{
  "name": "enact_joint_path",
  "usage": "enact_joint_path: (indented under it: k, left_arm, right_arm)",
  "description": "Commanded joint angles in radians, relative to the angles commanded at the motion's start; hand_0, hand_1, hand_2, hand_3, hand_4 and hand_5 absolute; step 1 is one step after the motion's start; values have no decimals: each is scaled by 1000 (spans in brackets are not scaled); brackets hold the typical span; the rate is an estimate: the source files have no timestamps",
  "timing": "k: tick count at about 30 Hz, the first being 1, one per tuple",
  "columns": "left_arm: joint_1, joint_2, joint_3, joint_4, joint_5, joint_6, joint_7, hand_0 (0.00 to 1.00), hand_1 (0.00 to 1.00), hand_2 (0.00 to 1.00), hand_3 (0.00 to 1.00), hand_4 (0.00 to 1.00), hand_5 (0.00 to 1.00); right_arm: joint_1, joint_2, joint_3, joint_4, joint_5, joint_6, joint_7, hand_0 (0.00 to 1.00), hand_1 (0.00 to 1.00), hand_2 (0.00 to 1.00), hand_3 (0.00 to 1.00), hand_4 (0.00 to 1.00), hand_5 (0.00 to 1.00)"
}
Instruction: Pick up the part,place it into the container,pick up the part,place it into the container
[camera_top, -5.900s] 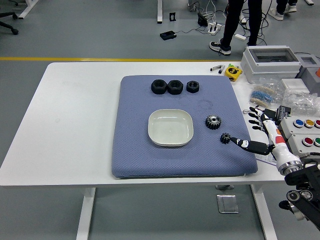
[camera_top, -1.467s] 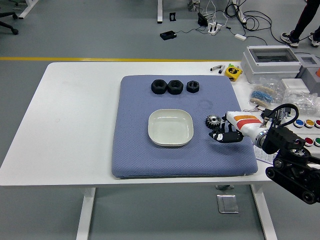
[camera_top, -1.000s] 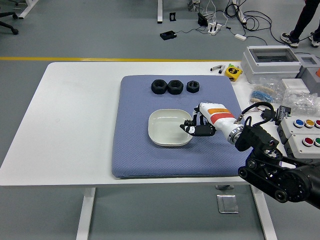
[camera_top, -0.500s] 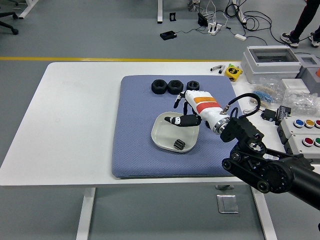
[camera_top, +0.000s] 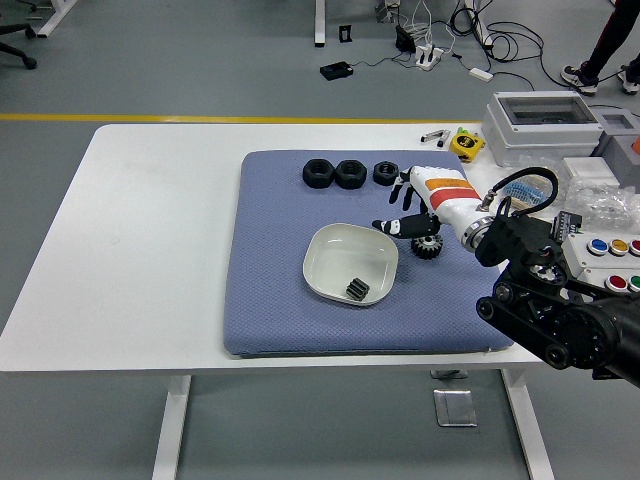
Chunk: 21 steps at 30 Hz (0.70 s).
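reaching with the right hand (camera_top: 420, 203), fingers (camera_top: 392, 224) spread and empty over the gear (camera_top: 429, 246) lying just beside the bowl (camera_top: 325, 258), you risk knocking the bowl, which holds one small gear (camera_top: 356, 290), or nudging the gear away.

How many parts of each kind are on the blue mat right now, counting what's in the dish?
Black nuts along the far edge: 3
Gears: 2, the small gear in the white dish, the larger gear by the right hand
Total: 5
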<state>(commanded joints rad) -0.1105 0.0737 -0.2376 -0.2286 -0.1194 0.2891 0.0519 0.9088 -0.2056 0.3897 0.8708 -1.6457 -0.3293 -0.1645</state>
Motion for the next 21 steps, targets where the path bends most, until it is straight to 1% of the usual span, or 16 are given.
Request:
enact_joint_path:
  k: [4, 5, 9, 10, 11, 14, 16, 17, 21]
  left_arm:
    - [1, -1, 1, -1, -1, -1, 1, 618, 580, 655, 595, 581, 578]
    - [0, -2, 1, -1, 0, -2, 1, 620, 584, 662, 595, 581, 578]
    - [1, -3, 3, -1, -8, -2, -2, 620, 584, 662, 595, 581, 578]
    - [1, -3, 3, -1, -9, -2, -2, 620, 584, 662, 595, 581, 578]
    - [1, -4, 4, -2, -9, -2, -2, 618, 586, 665, 596, 581, 578]
    - [1, -4, 3, -2, -7, -2, -1, 618, 586, 665, 596, 581, 578]
    - [4, -6, 14, -3, -21, -3, -6, 618, 586, 665, 596, 581, 578]
    - [5, -7, 16, -3, -25, -4, -8, 618, 589, 671, 596, 581, 578]
    - [7, -8, 13, -5, -16, -5, -5, 618, 589, 671, 596, 581, 578]
  right_arm:
    - [9, -7, -17, -45, 8, 45, 16, 481, 596, 674, 600, 936, 476]
    - [10, -12, -18, -50, 4, 54, 21, 705, 729, 781, 751, 946, 477]
    - [7, -29, -15, -49, -4, 56, 36, 705, 729, 781, 751, 946, 477]
    - [7, -31, -16, -48, -5, 58, 37, 705, 729, 781, 751, 946, 477]
    - [9, -34, -20, -48, -9, 59, 36, 725, 742, 780, 767, 943, 476]
    - [13, -37, -34, -53, -15, 56, 39, 725, 742, 780, 767, 943, 476]
    - [22, -38, -62, -63, -40, 57, 34, 725, 742, 780, 767, 943, 476]
    - [27, -40, -75, -64, -59, 60, 31, 713, 730, 755, 714, 917, 480]
    - [48, -41, -132, -73, -114, 80, 30, 713, 730, 755, 714, 917, 480]
